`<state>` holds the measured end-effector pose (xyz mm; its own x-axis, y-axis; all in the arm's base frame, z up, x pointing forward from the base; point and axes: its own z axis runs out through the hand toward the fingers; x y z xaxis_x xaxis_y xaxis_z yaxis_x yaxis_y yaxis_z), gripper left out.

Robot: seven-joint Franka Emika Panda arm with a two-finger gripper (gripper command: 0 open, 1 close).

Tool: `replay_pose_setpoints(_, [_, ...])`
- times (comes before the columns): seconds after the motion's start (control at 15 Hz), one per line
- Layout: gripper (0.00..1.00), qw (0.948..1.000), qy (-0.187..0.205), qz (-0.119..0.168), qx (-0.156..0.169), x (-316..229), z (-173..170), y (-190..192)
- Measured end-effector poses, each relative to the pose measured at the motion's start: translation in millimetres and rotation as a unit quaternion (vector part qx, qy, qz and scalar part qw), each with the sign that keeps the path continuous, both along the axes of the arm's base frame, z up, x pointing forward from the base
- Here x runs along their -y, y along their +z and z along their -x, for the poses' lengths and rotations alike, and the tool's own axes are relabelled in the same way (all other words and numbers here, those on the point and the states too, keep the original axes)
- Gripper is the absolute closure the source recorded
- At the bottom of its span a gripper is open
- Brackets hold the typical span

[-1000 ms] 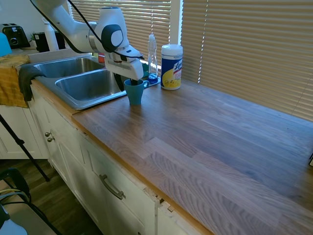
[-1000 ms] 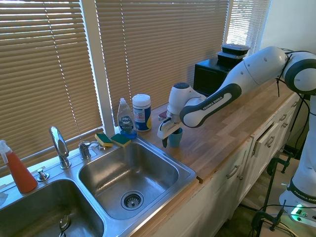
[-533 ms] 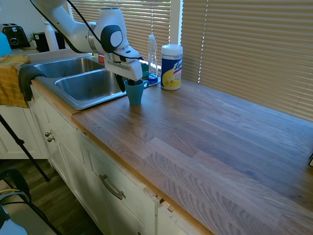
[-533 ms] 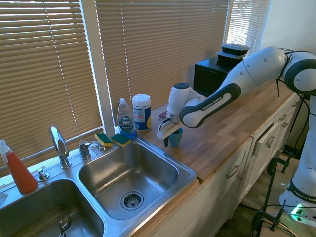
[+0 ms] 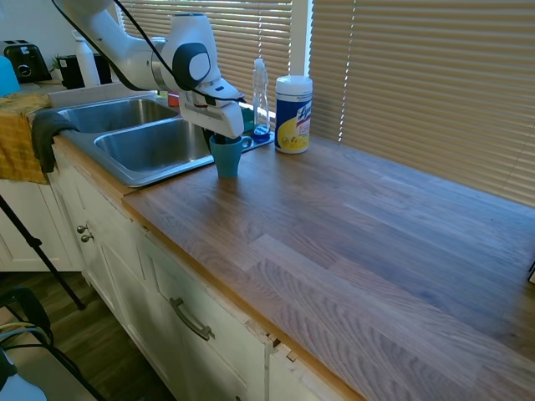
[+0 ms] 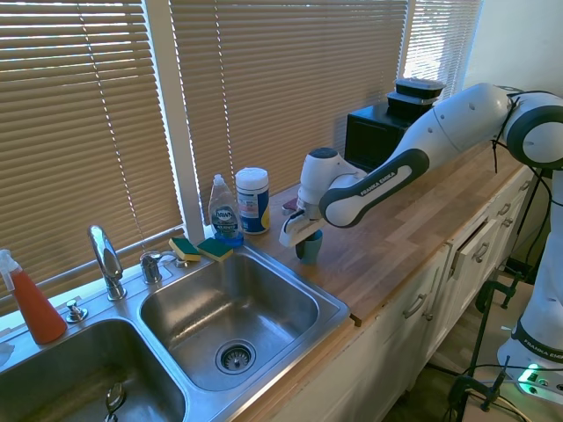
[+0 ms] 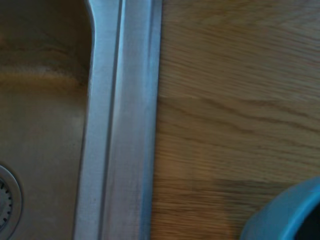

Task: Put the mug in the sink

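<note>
The small teal-blue mug (image 5: 226,157) stands upright at the wooden counter's sink end, a short way from the steel sink (image 5: 134,179). It rests on the wood, as far as I can tell. My gripper (image 5: 221,134) comes down on it from above and is shut on the mug's rim, one finger inside. From the other side, the mug (image 6: 309,247) sits under the gripper (image 6: 303,236), right of the sink's rim (image 6: 339,308). The wrist view shows the mug's rim (image 7: 285,215) beside the sink's edge (image 7: 120,125).
A white-and-yellow wipes canister (image 5: 293,102) and a dish soap bottle (image 5: 261,96) stand behind the mug by the blinds. Two sponges (image 6: 202,249) lie on the sink's back rim near the faucet (image 6: 104,255). A yellow towel (image 5: 21,138) hangs past the sink.
The gripper has shifted the mug a little toward the sink, and the mug now sits at the same height as a second ago.
</note>
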<state>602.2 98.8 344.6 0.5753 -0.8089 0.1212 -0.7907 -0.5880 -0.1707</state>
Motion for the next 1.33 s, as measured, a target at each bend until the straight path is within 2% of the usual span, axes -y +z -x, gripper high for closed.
replay_pose_setpoints(0.4, [1.0, 0.9998, 0.007, 0.008, 0.018, -11, 2, 22])
replay_pose_setpoints(0.8, [1.0, 0.9972, 0.025, 0.061, 0.035, -109, 18, 74])
replay_pose_setpoints(1.07, [1.0, 0.9955, 0.039, 0.073, 0.046, -168, 6, 72])
replay_pose_setpoints(1.13, [1.0, 0.9951, 0.04, 0.076, 0.05, -181, -7, 66])
replay_pose_setpoints(1.33, [1.0, 0.9927, 0.054, 0.092, 0.057, -194, -14, 65])
